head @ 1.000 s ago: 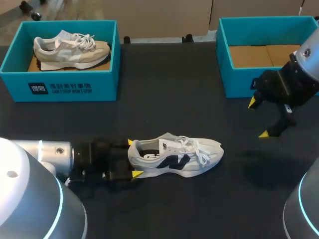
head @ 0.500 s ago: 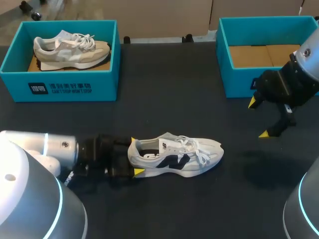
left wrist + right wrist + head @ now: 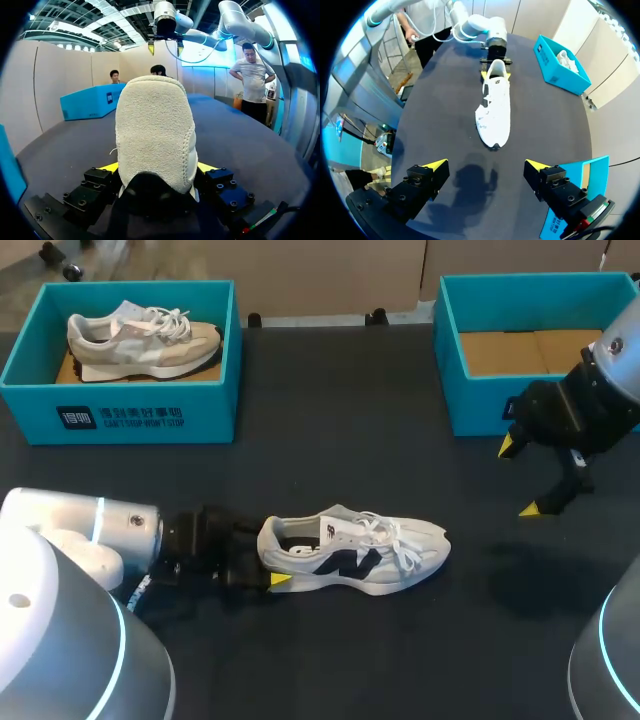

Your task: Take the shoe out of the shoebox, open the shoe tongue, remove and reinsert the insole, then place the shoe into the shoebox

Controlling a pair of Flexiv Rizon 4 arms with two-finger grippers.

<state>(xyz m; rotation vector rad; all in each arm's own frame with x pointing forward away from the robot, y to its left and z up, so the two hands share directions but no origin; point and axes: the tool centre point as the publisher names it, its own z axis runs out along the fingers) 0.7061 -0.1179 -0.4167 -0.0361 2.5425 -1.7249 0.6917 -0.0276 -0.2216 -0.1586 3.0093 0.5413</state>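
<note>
The jaws of the left gripper [image 3: 156, 167] pinch the padded heel of the white sneaker [image 3: 355, 552]. Those of the right gripper [image 3: 518, 478] hang wide and empty beside the far-right shoebox [image 3: 500, 405]. The sneaker lies mid-table with its toe pointing right. Held only by its soft heel, it could pivot or slip when lifted.

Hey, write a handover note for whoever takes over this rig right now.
Left gripper: shut on the heel of the white shoe, which lies on the table.
Right gripper: open, hovering in front of the empty shoebox.
Done: shoe is out of the box.
To do: open the tongue, pull and refit the insole, put the shoe back in the shoebox.
</note>
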